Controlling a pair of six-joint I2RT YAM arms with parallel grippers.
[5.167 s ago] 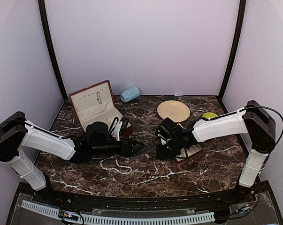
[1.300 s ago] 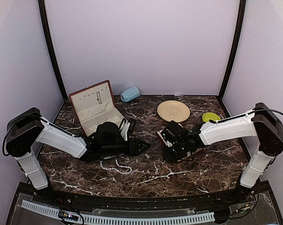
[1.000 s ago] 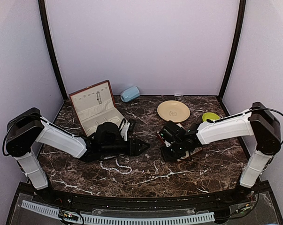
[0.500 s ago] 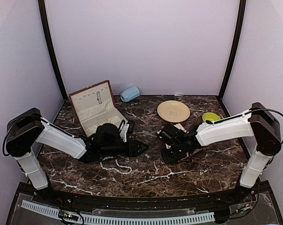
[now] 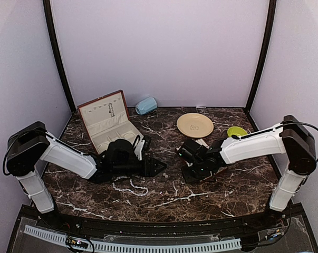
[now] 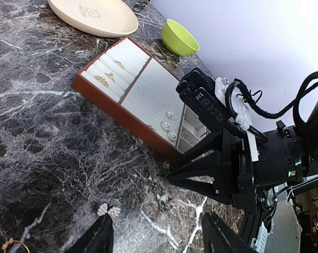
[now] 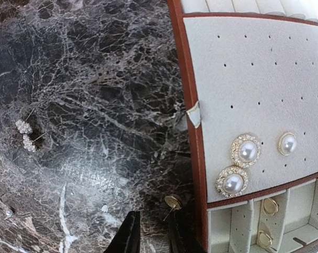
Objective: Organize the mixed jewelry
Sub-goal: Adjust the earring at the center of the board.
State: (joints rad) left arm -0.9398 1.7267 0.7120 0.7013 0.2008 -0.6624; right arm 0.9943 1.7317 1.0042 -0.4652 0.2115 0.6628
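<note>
A gold stud earring (image 7: 173,202) lies on the marble beside the red-brown rim of the cream slotted tray (image 7: 238,79). My right gripper (image 7: 153,216) hovers over it with a narrow gap between the jaws; nothing sits in the gap, and the stud is just beyond one fingertip (image 7: 177,221). My left gripper (image 6: 156,217) is open low over the table, with a small beaded cluster earring (image 6: 108,210) at one fingertip (image 6: 103,226). The white pearl strand (image 5: 131,185) lies in front of the left gripper (image 5: 160,167). The right gripper (image 5: 185,173) points steeply down.
Pearl earrings (image 7: 247,150) sit pinned in the tray, with gold rings (image 7: 269,205) in its small compartments. A gold ring (image 6: 13,244) lies on the marble. An open red-brown box (image 5: 103,121), a blue object (image 5: 146,105), a cream plate (image 5: 195,125) and a green bowl (image 5: 235,130) stand farther back.
The right arm has shifted slightly to the right, over the tray. The left arm has come down a little, jaws slightly narrower.
</note>
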